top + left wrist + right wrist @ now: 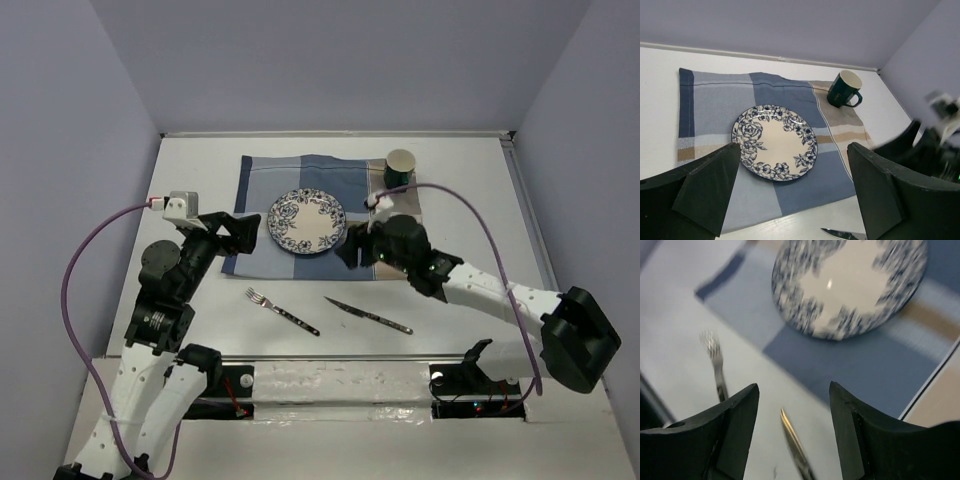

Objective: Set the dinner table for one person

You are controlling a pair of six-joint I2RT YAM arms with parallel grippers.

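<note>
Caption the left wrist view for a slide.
Open left jaws frame a floral plate on patchwork placemat, mug beyond.

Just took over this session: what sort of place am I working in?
Probably a robot lab test cell, not a home dining room: a plain white dinner table boxed in by bare lavender walls, with one staged setting, a plate on a placemat.

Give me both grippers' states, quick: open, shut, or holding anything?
Left gripper: open, holding nothing.
Right gripper: open, holding nothing.
</note>
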